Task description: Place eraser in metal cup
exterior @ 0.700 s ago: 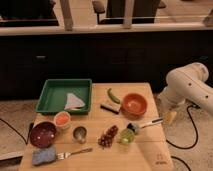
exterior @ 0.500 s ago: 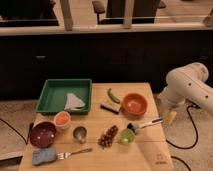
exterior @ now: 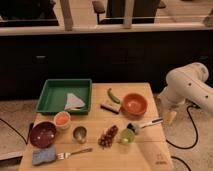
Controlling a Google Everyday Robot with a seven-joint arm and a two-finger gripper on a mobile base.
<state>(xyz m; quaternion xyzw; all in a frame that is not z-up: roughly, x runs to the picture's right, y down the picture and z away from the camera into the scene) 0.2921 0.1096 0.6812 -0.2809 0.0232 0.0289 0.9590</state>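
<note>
The gripper [exterior: 170,117] hangs off the right edge of the table [exterior: 150,150], at about 4 o'clock from the orange bowl [exterior: 134,104]; whether it is wide or narrow I cannot tell; the eraser [exterior: 111,106] lies on the table at 9 o'clock of that bowl, just beside it; the metal cup [exterior: 79,133] stands upright, well apart, toward 7 o'clock of the eraser.

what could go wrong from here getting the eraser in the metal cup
The eraser lies flat close to the green pepper and orange bowl, so the gripper, off the table's right edge, may nudge them. The metal cup is small, flanked by the white cup and grapes; a release might miss.
</note>
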